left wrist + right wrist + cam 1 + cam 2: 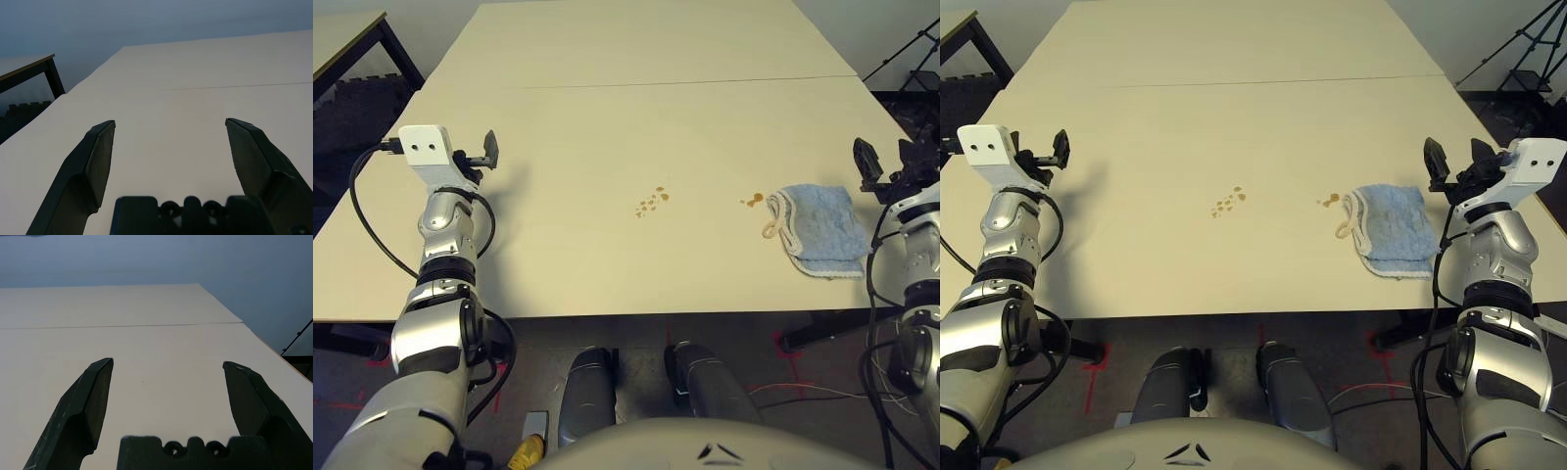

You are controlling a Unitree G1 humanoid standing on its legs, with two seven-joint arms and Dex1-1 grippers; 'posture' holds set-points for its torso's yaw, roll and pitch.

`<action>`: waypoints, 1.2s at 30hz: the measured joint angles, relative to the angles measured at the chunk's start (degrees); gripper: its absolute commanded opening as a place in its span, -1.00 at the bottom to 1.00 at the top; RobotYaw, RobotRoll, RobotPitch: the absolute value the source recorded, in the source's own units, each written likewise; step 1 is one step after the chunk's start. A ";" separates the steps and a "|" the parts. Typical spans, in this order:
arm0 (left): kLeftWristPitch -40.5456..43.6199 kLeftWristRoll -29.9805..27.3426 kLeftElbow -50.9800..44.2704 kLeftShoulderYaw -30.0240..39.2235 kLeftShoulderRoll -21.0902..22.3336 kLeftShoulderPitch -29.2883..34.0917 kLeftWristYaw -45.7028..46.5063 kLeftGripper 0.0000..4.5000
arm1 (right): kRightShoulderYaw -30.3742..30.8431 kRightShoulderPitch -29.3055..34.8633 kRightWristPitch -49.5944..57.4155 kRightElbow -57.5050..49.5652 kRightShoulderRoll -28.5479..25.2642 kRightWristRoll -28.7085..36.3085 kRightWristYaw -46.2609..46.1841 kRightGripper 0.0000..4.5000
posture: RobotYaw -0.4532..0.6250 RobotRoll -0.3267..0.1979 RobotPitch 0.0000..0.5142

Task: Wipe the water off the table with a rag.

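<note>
I have both arms raised over the table (607, 117), one at each side edge. My left gripper (168, 147) hangs above the left part of the top with its fingers spread wide and nothing between them; its wrist view looks along bare tabletop toward the seam (244, 86). My right gripper (1451, 157) is at the right edge, fingers likewise wide apart and empty, as the right wrist view confirms.

The rag (1391, 230) lies flat on the table just inboard of my right gripper, a little nearer my body than the fingertips and not touching them. It is light blue, folded, with its cream stitched edge (1347, 223) turned away from the right gripper, toward the middle of the table.

The water (1226, 204) is a cluster of tiny amber specks near the table's middle, about midway between the two grippers. A slightly larger blot (1330, 200) sits just past the rag's cream edge, very close to it; I cannot tell whether they touch. Both patches are well apart from my left gripper.

A dark-legged table (352, 44) stands beyond the left gripper, off the main top.
</note>
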 measured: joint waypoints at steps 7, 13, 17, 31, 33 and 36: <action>0.00 0.00 0.00 -0.01 -0.14 0.00 0.00 1.00 | -0.07 0.16 0.00 -0.31 0.00 0.00 -0.01 0.99 | -0.56 0.25 -0.50; 0.21 -0.01 0.00 -0.16 -0.39 -0.05 -1.01 1.00 | -0.45 0.76 0.01 -1.09 -0.01 0.02 -0.10 0.99 | -0.58 0.25 -0.47; 3.51 -1.21 -1.17 -1.19 -0.44 0.04 -9.36 1.00 | -0.61 1.50 0.31 -1.53 -0.41 0.14 -0.25 0.99 | -0.59 0.25 -0.44; 22.59 -10.61 -29.96 -10.07 0.71 10.05 -48.09 1.00 | -0.31 -0.87 2.20 -1.33 -2.13 -0.39 -0.24 0.99 | -0.55 0.25 -0.46; 25.34 -11.72 -32.44 -10.34 0.99 10.69 -50.25 1.00 | -0.23 -1.33 2.96 -0.89 -2.13 -0.41 0.03 0.99 | -0.55 0.25 -0.48; 27.92 -12.33 -34.13 -11.01 1.18 11.57 -52.09 1.00 | -0.05 -1.71 5.15 -0.48 -2.39 -0.26 1.01 0.99 | -0.56 0.25 -0.49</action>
